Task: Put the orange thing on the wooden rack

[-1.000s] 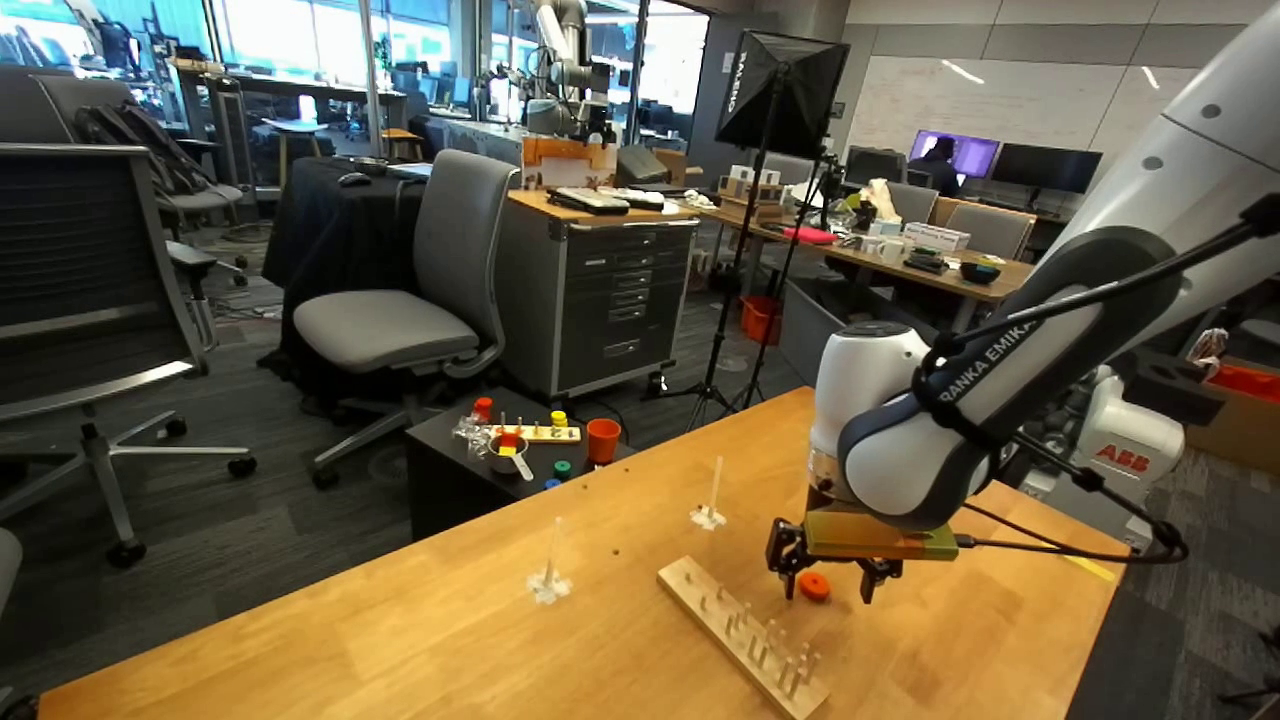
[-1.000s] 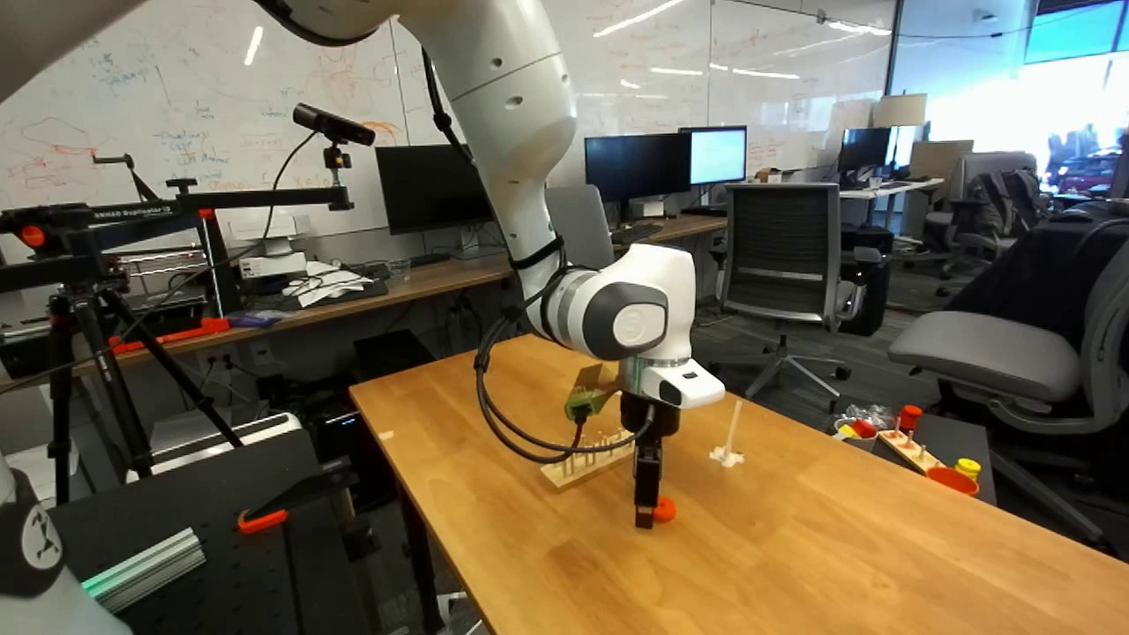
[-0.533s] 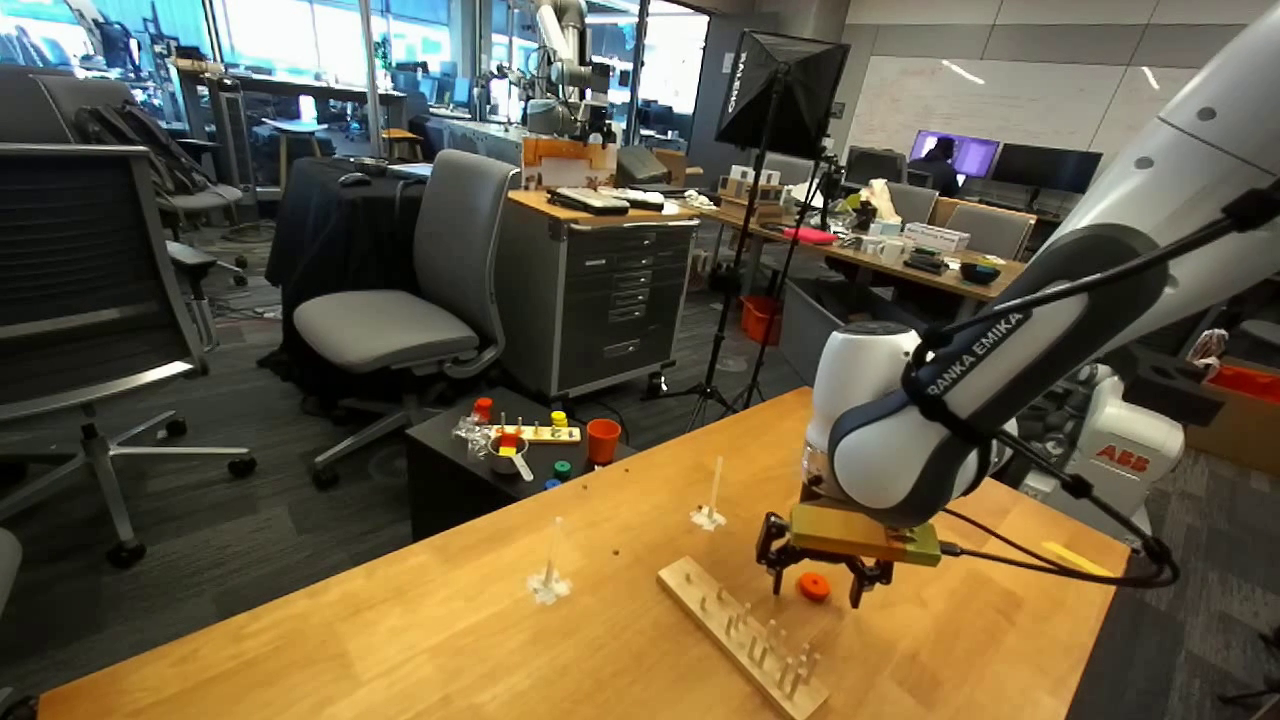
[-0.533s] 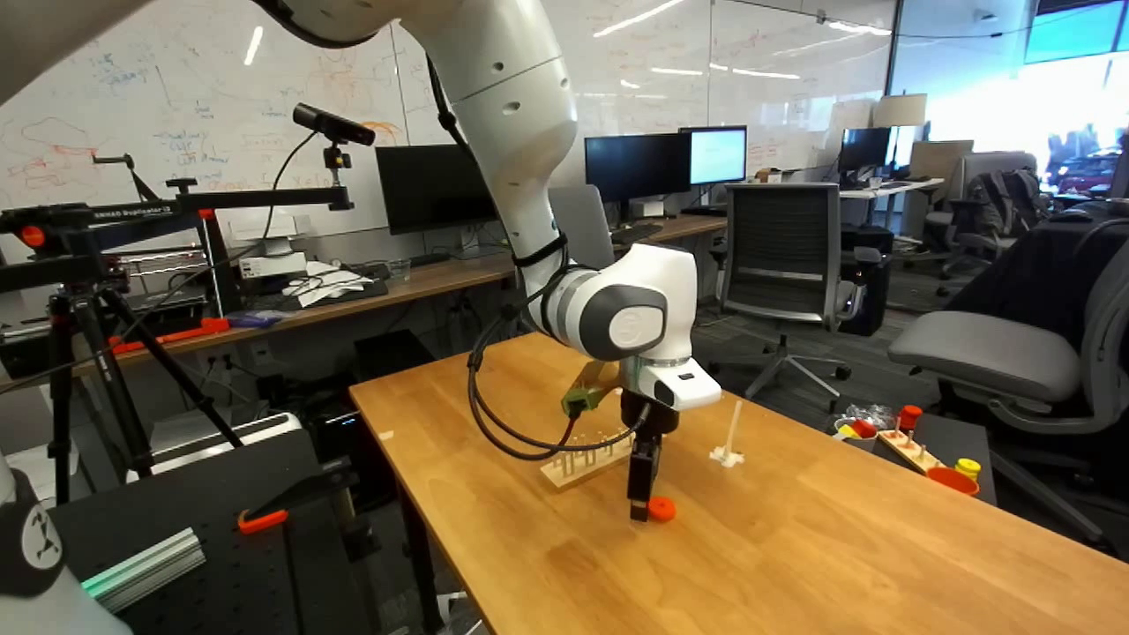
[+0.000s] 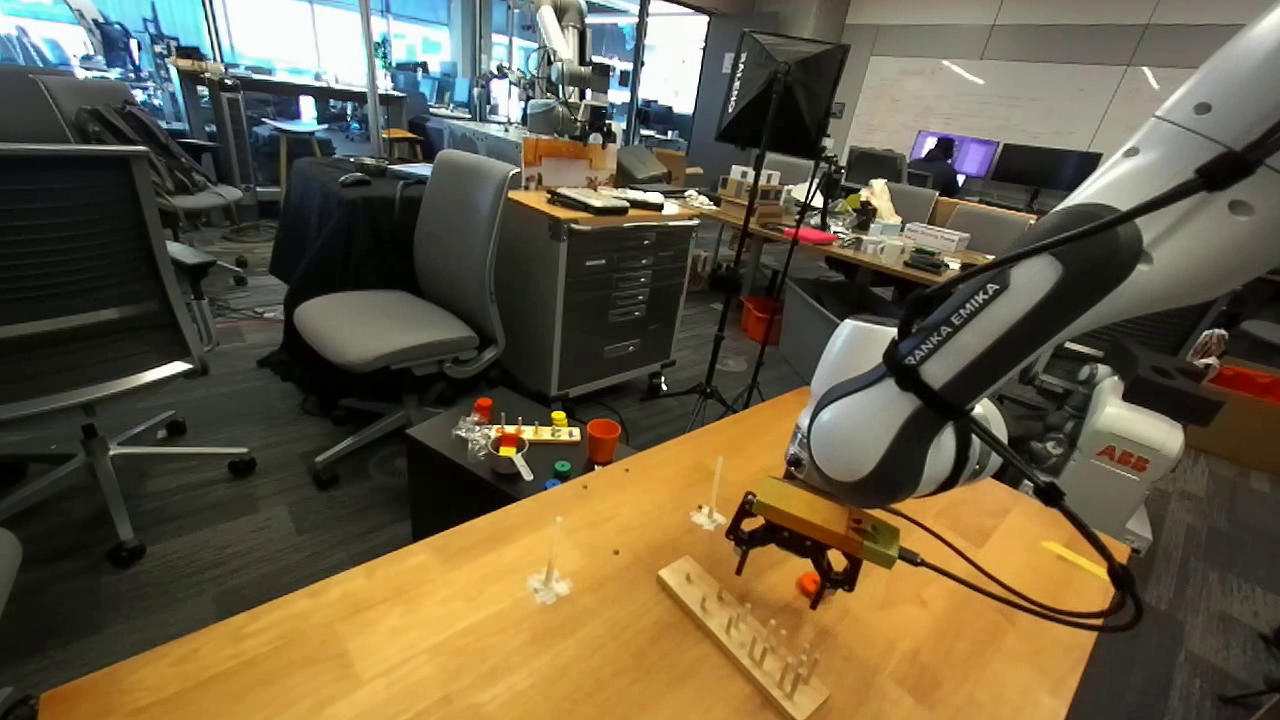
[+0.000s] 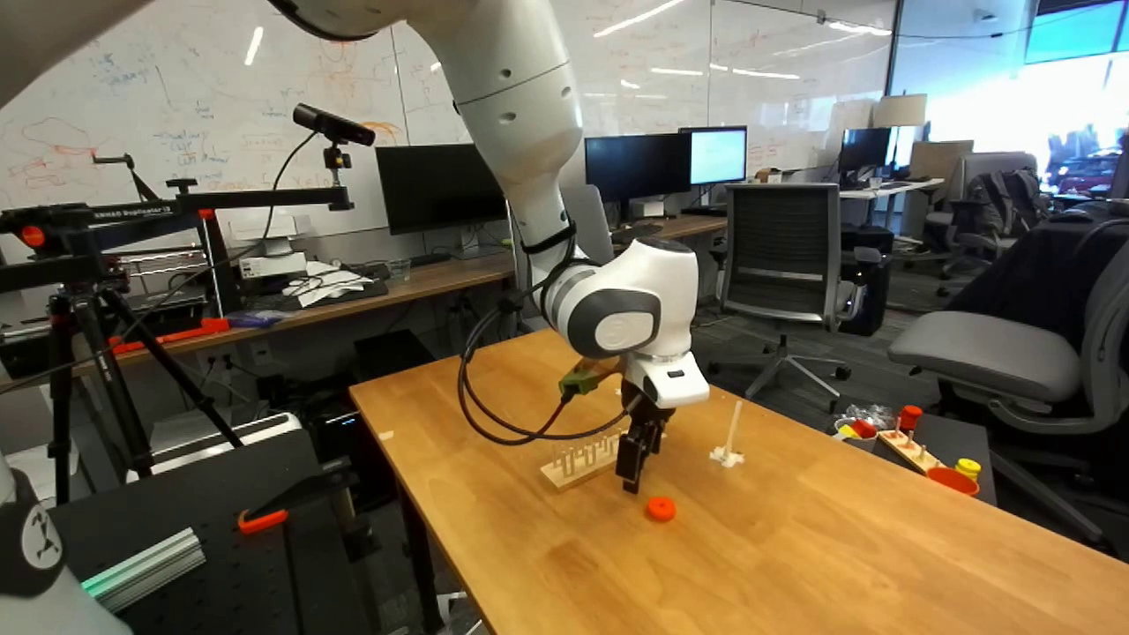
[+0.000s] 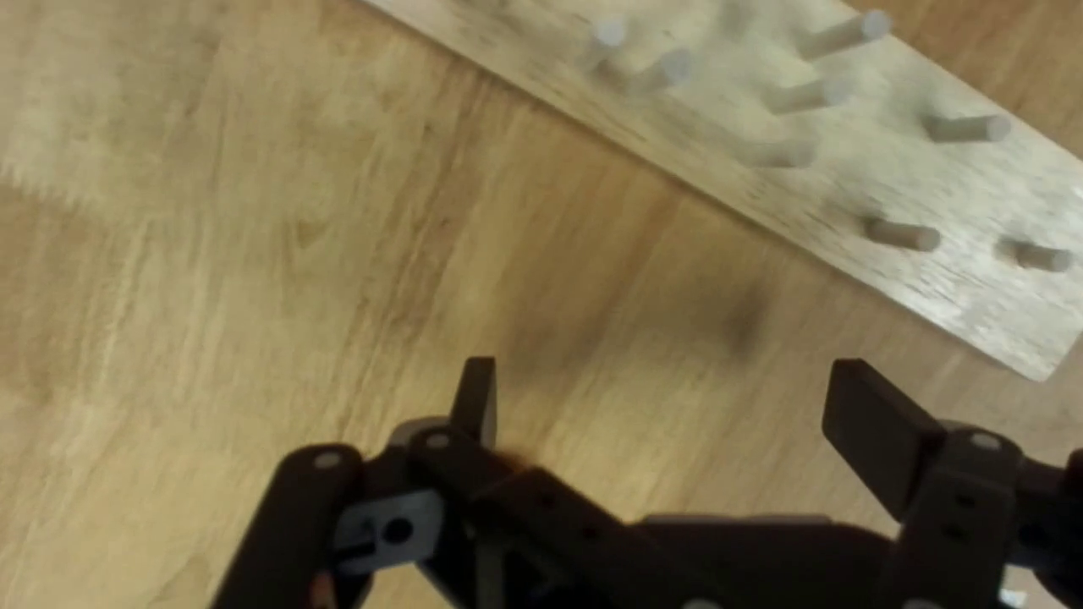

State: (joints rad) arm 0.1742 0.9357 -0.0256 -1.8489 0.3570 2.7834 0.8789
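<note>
The orange disc (image 6: 661,509) lies on the desk (image 6: 794,542), just beside and below the spread, empty pincer (image 7: 664,369). It should be light, stiff, perhaps slippery: best pinched across its rim. The wooden rack (image 5: 738,642) lies on the pincer's opposite side.

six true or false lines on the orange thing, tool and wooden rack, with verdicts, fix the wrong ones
1. The orange thing is roundish. True.
2. The tool stands open. True.
3. The tool is holding the orange thing. False: nothing is in its grip.
4. The wooden rack bears several upright pegs. True.
5. The orange thing sits on the wooden rack. False: it lies apart, on the tabletop.
6. The orange thing is bigger than the wooden rack. False: it is much smaller.
</note>
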